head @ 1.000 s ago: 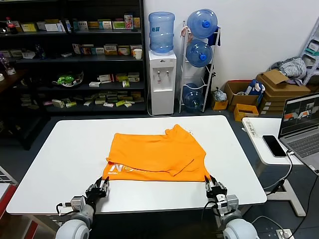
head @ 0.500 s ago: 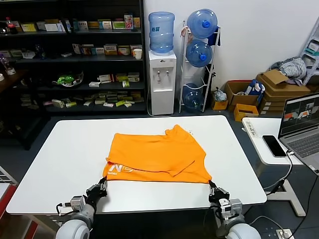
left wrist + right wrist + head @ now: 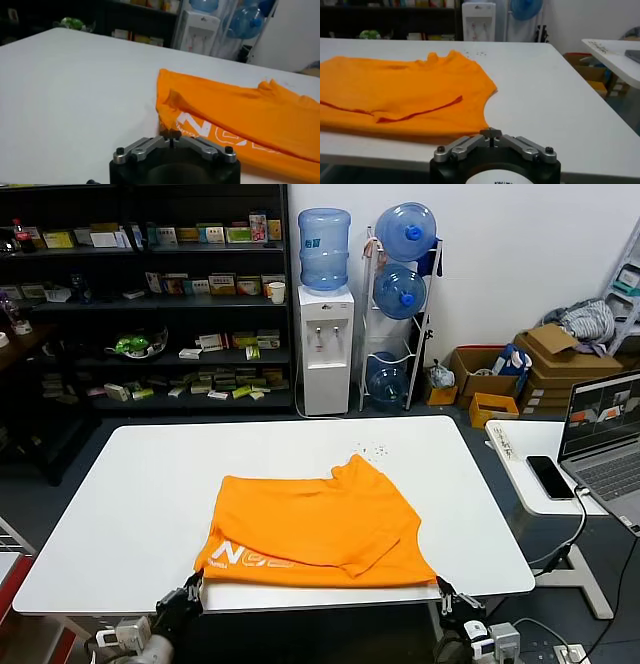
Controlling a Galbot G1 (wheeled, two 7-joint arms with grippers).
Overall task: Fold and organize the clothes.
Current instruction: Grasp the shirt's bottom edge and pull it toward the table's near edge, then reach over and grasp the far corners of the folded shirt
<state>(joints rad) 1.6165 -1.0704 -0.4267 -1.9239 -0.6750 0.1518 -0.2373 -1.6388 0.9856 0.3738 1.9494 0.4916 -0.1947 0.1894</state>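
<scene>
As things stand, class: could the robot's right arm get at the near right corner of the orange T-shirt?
Probably yes. The right tool sits shut at the table edge, right by that corner of the T-shirt, with nothing lying between them.

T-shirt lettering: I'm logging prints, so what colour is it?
White, on the bright orange T-shirt; the lettering shows best in the left wrist view.

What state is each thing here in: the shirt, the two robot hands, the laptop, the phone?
T-shirt: partly folded, flat on the white table, lettering up.
Left gripper: shut on the T-shirt's near corner.
Right gripper: shut, at the T-shirt's other near corner.
Laptop: open, screen lit.
Phone: screen dark.
</scene>
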